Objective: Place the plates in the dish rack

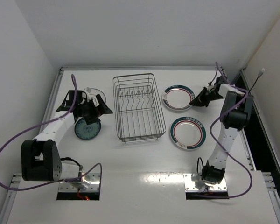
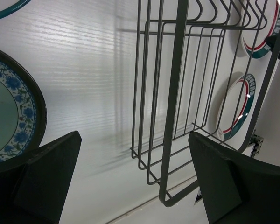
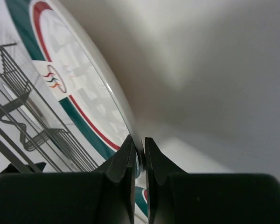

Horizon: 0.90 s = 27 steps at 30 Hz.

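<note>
My right arm rises from its base with the elbow raised and reaches to the far right of the rectangular grey wire dish rack (image 1: 136,107). My right end effector (image 3: 139,150) is clamped on the right rim of a round white plate with green and red rim bands (image 1: 176,98), its fingers nearly together with only the rim between them. In the wrist view this plate looks steeply slanted, but I cannot tell whether it touches the white tabletop (image 1: 144,163).

My left arm has its elbow raised and is stretched forward to the left of the rack. My left end effector (image 2: 134,149) is spread wide, gripping nothing, above the small teal plate with a blue floral rim (image 1: 87,129). A whitish plate (image 1: 96,92) just beyond is mostly hidden by that end effector, and its centre cannot be made out. A second banded plate (image 1: 188,132) lies flat to the right of the rack's near end.

Inside the rack stands a row of upright wire prongs (image 1: 136,99). All four plates are outside it.
</note>
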Available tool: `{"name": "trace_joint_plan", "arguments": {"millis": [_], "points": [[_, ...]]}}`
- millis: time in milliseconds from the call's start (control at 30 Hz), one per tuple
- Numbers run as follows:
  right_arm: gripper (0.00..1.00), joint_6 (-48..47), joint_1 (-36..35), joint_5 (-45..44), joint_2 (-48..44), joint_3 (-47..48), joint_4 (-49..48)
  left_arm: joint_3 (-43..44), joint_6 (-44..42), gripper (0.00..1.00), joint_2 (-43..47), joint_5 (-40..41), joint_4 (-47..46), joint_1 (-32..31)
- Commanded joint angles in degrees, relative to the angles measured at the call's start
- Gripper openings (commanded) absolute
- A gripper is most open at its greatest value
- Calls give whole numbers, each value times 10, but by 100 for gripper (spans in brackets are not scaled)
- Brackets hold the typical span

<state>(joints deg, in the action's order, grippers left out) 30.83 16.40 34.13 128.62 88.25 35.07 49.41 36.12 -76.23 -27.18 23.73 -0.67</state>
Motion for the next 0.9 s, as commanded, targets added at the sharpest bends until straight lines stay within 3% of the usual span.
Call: {"name": "trace_joint_plan", "arguments": {"millis": [0,100,233,333,433,567,867], "points": [[0,0,-6,-21,-27,44,-31,24,-8,100,2,5,8,1],[0,13,-17,-82,-118,88,-26,24,0,100,2,15,13,1],[0,26,-70,-252,-250,128,-11,24,6,100,2,77,46,1],[0,19,-110,-317,-278,147,24,42,6,100,2,141,84,1],[0,3,-194,-379,-310,149,47,60,6,100,2,183,106,1],[0,-9,-263,-437,-352,100,33,60,6,100,7,196,113,1],[0,-32,-391,-586,-347,106,96,48,28,100,7,196,106,1]]}}
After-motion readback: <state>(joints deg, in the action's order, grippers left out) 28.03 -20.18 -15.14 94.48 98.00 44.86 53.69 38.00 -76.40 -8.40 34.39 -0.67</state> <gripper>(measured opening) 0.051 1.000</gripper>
